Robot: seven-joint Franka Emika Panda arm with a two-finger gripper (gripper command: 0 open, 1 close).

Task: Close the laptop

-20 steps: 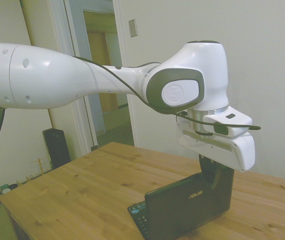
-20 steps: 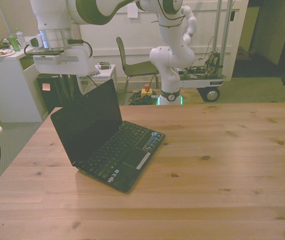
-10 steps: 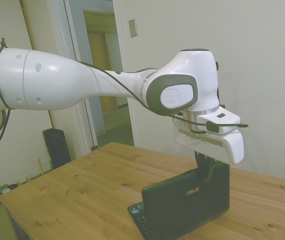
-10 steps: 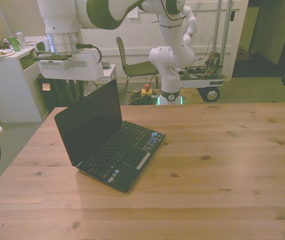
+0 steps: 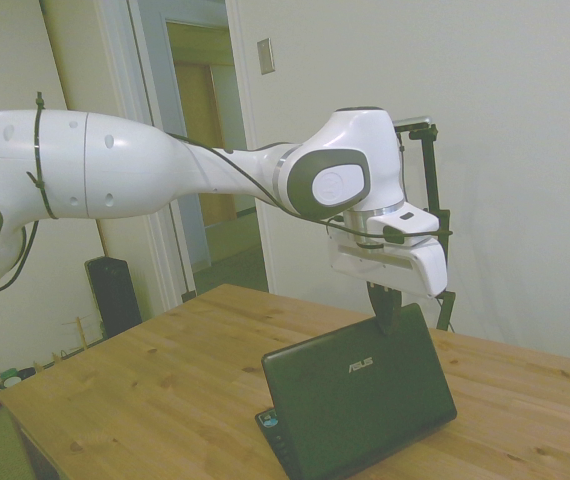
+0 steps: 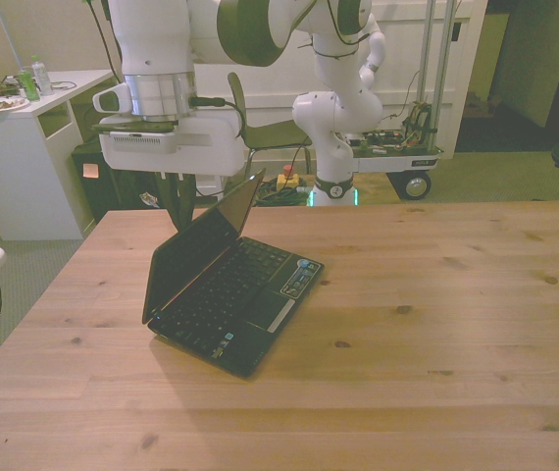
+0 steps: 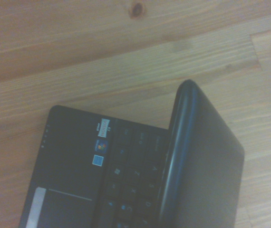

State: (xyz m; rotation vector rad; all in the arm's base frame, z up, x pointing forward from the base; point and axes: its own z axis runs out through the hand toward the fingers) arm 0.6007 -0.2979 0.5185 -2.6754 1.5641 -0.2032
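The small black laptop (image 6: 245, 294) sits on the wooden table (image 6: 436, 294) toward the front view's left. Its lid (image 5: 365, 400), with a silver ASUS logo, is partly folded and leans over the keyboard (image 7: 126, 166). My gripper (image 5: 386, 322) hangs straight down behind the lid. Its dark fingers are shut together with nothing between them, and the tips rest against the lid's top edge. In the front view the gripper (image 6: 183, 218) stands just behind the lid's back. The wrist view looks down on the lid's rim (image 7: 178, 156) and the palm rest.
A white side table (image 6: 15, 157) with a plate stands off the front view's left. A chair (image 6: 260, 128) and a wheeled cart (image 6: 397, 157) stand behind the table. The side view shows a doorway and a black speaker (image 5: 113, 295) on the floor.
The gripper has moved toward the front view's right, and the lid has swung with it from wide open to leaning over the keyboard.
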